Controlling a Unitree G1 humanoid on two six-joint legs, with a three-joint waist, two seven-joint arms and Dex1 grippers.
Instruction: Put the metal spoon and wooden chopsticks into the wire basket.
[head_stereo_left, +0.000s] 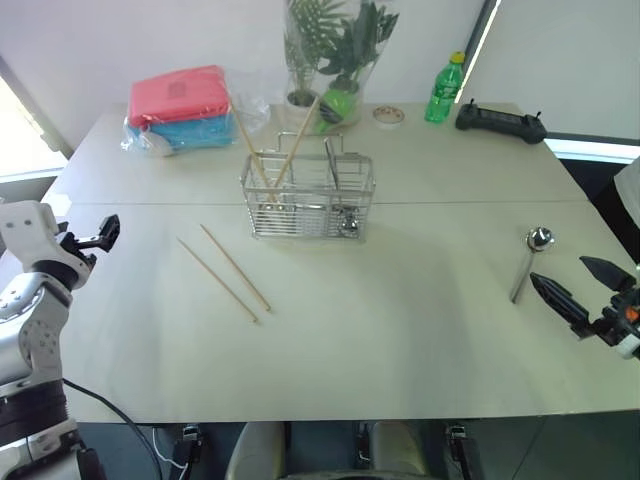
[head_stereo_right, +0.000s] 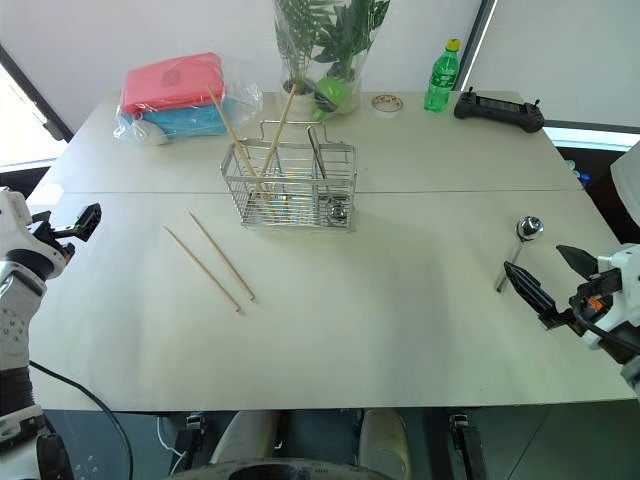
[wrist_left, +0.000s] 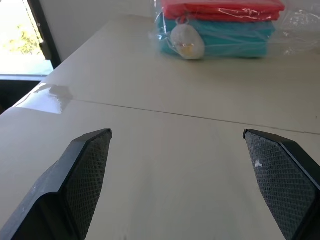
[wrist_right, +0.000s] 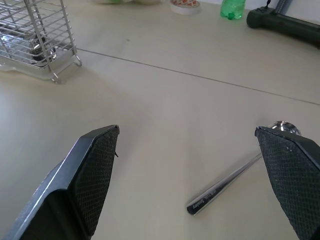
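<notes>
The wire basket (head_stereo_left: 308, 196) stands at the table's middle back, with two wooden sticks leaning out of it and metal utensils inside. A pair of wooden chopsticks (head_stereo_left: 226, 271) lies flat on the table in front of the basket's left side. The metal spoon (head_stereo_left: 527, 262) lies near the right edge, its bowl pointing away from me. My right gripper (head_stereo_left: 558, 270) is open just short of the spoon's handle (wrist_right: 227, 186), holding nothing. My left gripper (head_stereo_left: 100, 235) hovers open over the table's left edge, well left of the chopsticks, with nothing between its fingers (wrist_left: 85, 170).
At the back stand a bagged red and teal stack (head_stereo_left: 180, 108), a wrapped plant (head_stereo_left: 335, 60), a small round dish (head_stereo_left: 388, 116), a green bottle (head_stereo_left: 445, 88) and a black controller (head_stereo_left: 500, 122). A seam crosses the table (head_stereo_left: 450, 202).
</notes>
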